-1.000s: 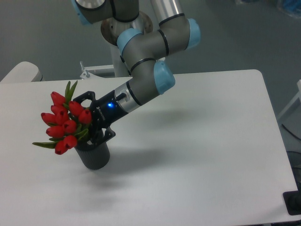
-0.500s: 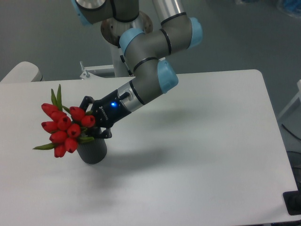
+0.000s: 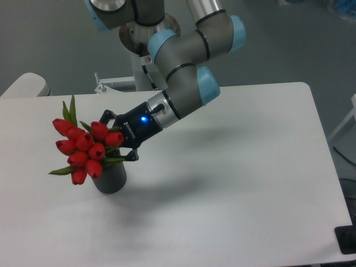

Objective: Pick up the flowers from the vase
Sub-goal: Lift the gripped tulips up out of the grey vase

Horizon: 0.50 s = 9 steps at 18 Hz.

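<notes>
The flowers (image 3: 83, 147), a bunch of red tulip buds with green leaves, lean out to the left over the vase (image 3: 111, 178), a short dark grey cylinder standing on the white table. Their stems run down and right behind the buds toward the vase mouth. My gripper (image 3: 118, 147) reaches in from the right, slanted down-left, with its black fingers closed around the stems just above the vase rim. The buds hide the fingertips and the stems' lower ends.
The white table (image 3: 233, 183) spreads to the right and front of the vase. A rounded pale object (image 3: 25, 84) sits past the table's far left corner. The arm's base column (image 3: 146, 55) stands at the back edge. A dark block (image 3: 347, 239) sits off the front right corner.
The gripper and bunch have shifted slightly right and up. The buds now sit a little higher over the vase, which stays in place.
</notes>
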Each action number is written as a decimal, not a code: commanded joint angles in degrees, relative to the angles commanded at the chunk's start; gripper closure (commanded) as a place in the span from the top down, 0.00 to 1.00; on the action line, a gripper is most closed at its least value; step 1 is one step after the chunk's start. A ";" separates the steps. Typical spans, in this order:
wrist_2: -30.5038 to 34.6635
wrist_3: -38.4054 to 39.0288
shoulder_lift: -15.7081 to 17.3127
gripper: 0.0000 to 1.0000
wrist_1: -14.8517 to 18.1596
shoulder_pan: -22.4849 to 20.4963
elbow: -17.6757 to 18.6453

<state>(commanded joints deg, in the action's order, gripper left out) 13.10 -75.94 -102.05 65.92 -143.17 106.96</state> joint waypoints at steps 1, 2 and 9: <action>-0.27 0.70 0.35 0.22 0.00 -0.09 0.00; -0.27 1.75 0.88 0.22 -0.09 -0.18 0.00; -3.70 6.24 4.14 0.22 0.00 -0.97 -1.58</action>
<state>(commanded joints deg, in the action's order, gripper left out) 9.40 -69.70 -97.91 65.92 -144.14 105.39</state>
